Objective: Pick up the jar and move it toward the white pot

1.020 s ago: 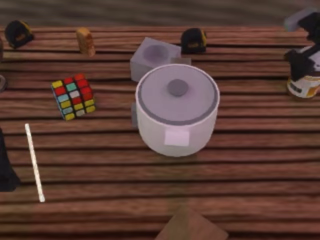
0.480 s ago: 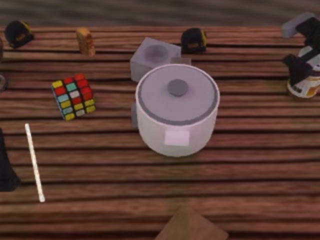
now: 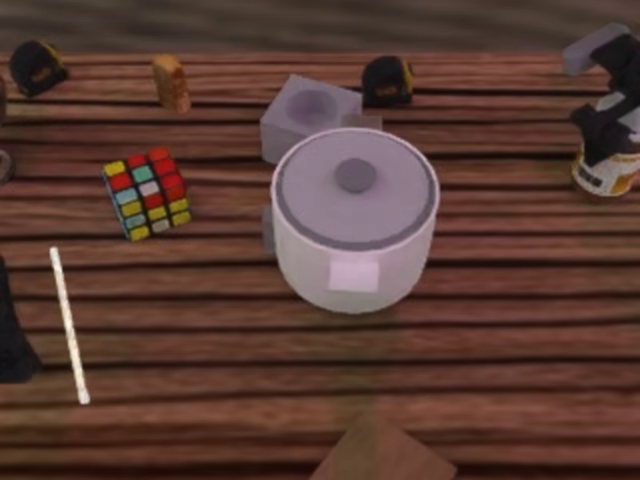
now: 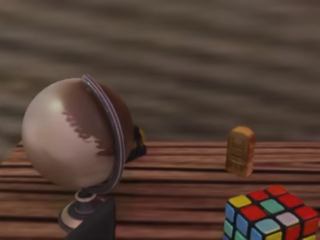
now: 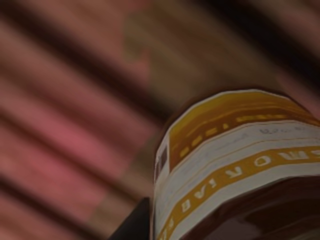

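Jar (image 3: 604, 177) sits under my right gripper (image 3: 607, 135), upright, pot (image 3: 354, 222) well leftward; finger state probably clamped, can't tell.

Wooden table (image 3: 200, 340) — white pot (image 3: 354, 225), cube (image 3: 148, 192), white stick (image 3: 69, 325).

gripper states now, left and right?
Left hand: parked at table's left edge, finger partly visible.
Right hand: over the jar at right edge; grip unclear.

The jar (image 5: 240, 165) has upside-down lettering on its orange label band, too blurred to read.
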`<state>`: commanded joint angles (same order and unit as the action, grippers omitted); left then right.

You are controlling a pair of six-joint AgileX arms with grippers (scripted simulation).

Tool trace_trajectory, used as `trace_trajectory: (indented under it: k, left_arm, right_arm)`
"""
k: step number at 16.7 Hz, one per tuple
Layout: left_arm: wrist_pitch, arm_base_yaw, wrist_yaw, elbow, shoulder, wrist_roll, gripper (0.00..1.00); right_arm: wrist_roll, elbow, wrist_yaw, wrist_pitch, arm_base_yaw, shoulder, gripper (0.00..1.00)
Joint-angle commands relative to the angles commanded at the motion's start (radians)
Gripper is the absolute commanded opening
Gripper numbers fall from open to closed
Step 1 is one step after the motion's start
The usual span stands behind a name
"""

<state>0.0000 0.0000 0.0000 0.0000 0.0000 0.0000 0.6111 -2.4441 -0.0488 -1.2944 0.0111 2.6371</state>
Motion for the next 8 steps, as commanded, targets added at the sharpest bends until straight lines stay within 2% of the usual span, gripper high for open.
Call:
trace_trajectory:
  k: [3,8]
  left_arm:
    - [0.000,0.000,0.000,0.000,0.000,0.000,1.00]
    - [0.000,0.000,0.000,0.000,0.000,0.000,1.00]
  right_arm:
    - [0.000,0.000,0.000,0.000,0.000,0.000,0.02]
    - [0.000,0.000,0.000,0.000,0.000,0.000,0.00]
